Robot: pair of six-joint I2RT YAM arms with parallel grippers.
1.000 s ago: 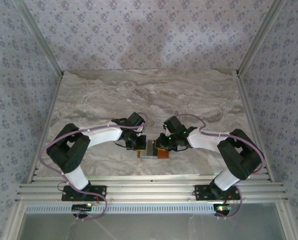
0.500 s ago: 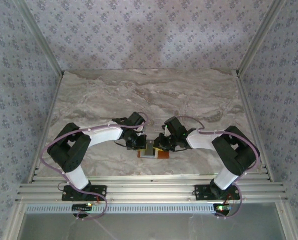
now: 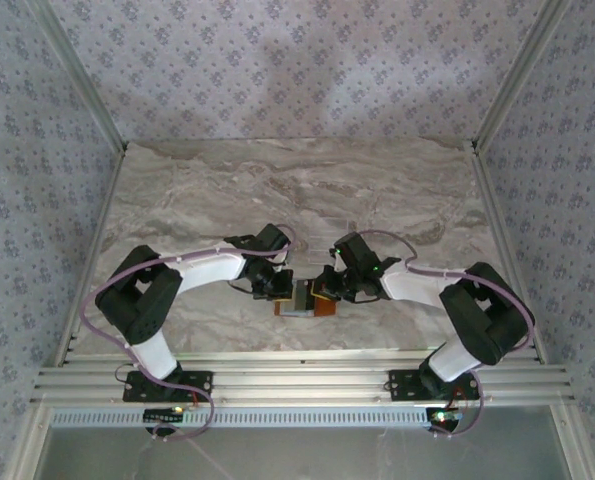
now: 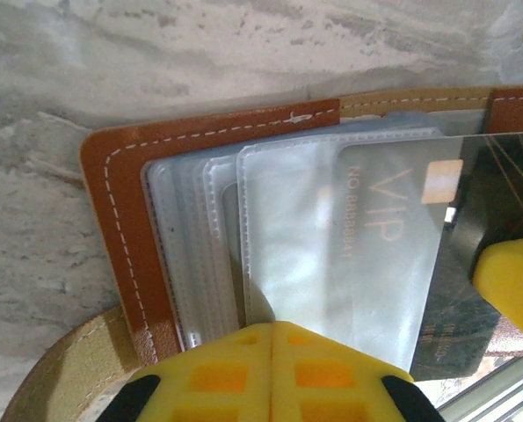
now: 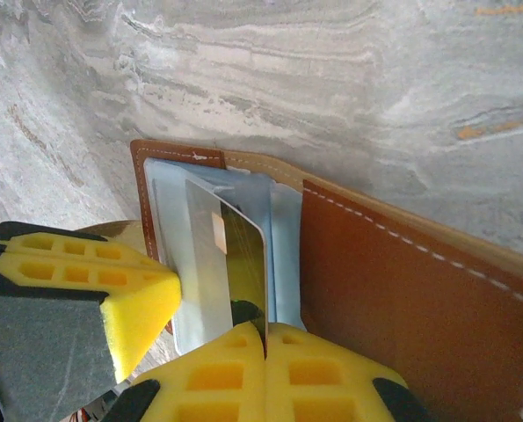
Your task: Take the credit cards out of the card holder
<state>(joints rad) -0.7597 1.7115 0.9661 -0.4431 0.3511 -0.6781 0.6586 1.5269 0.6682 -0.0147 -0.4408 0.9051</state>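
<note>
The brown card holder (image 3: 323,308) lies open on the marble near the table's front edge, between both grippers. In the left wrist view its leather edge (image 4: 112,220) frames clear plastic sleeves (image 4: 199,246). A silver and dark credit card (image 4: 402,264) marked VIP sticks partway out of them. My left gripper (image 4: 272,338) is shut, its tips pressing on the sleeves. My right gripper (image 5: 265,338) is shut on the near edge of that credit card (image 5: 239,255), beside the brown flap (image 5: 375,290). The left gripper's pad (image 5: 129,294) shows at the left of the right wrist view.
The marble tabletop (image 3: 297,190) stretches away behind the card holder. An aluminium rail (image 3: 297,380) runs along the near edge by the arm bases. Patterned walls close in the sides and back.
My right gripper has closed onto the card's edge, and its arm has shifted slightly. The left gripper has stayed shut in the same place on the sleeves.
</note>
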